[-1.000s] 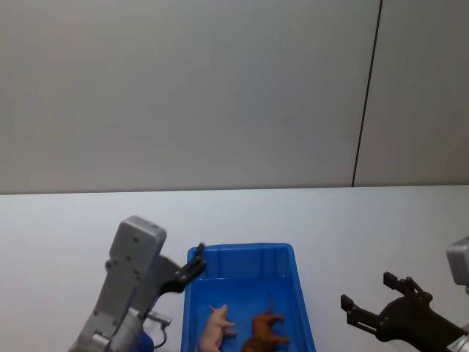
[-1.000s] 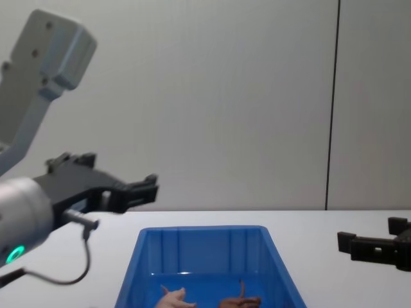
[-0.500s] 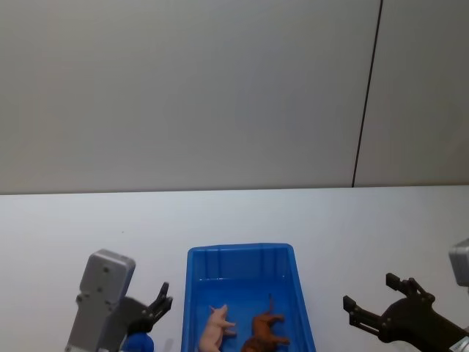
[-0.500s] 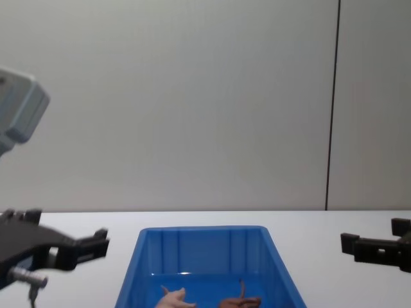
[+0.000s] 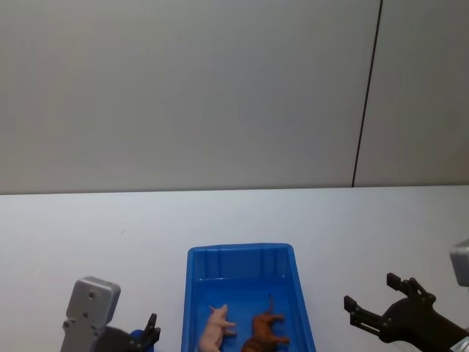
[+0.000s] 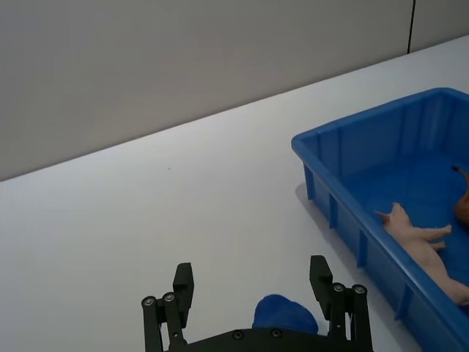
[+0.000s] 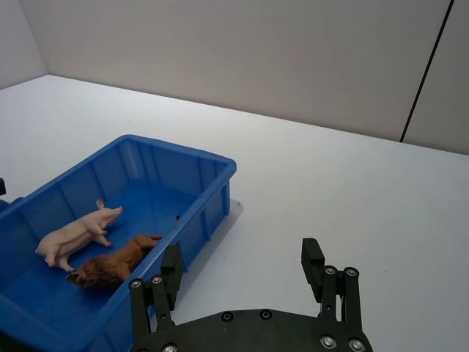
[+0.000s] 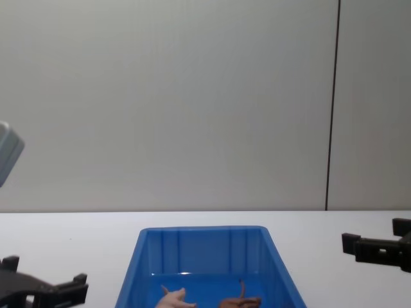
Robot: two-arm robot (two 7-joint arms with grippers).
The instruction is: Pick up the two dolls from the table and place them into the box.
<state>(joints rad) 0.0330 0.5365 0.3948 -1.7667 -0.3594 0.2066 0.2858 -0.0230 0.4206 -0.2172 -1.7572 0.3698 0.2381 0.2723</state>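
The blue box [image 5: 242,251] stands on the white table [image 5: 344,220] near its front middle. Both dolls lie on their sides inside it: the pale pink pig [image 5: 215,328] on the left, the brown lion [image 5: 265,331] on the right. The right wrist view shows the pig [image 7: 73,231] and lion [image 7: 113,268] side by side on the box floor [image 7: 146,213]. My left gripper [image 5: 150,331] hangs low, left of the box, open and holding nothing [image 6: 251,282]. My right gripper [image 5: 375,295] hovers right of the box, open and holding nothing [image 7: 242,264].
A blue rounded object [image 6: 282,315] sits just beneath the left gripper. A grey wall with a dark vertical seam [image 5: 366,95] rises behind the table. White tabletop stretches on both sides of the box [image 8: 202,229] and behind it.
My left arm has dropped and drawn back from the box's left rim to the near left corner. The right gripper has hardly moved. Both dolls lie as before.
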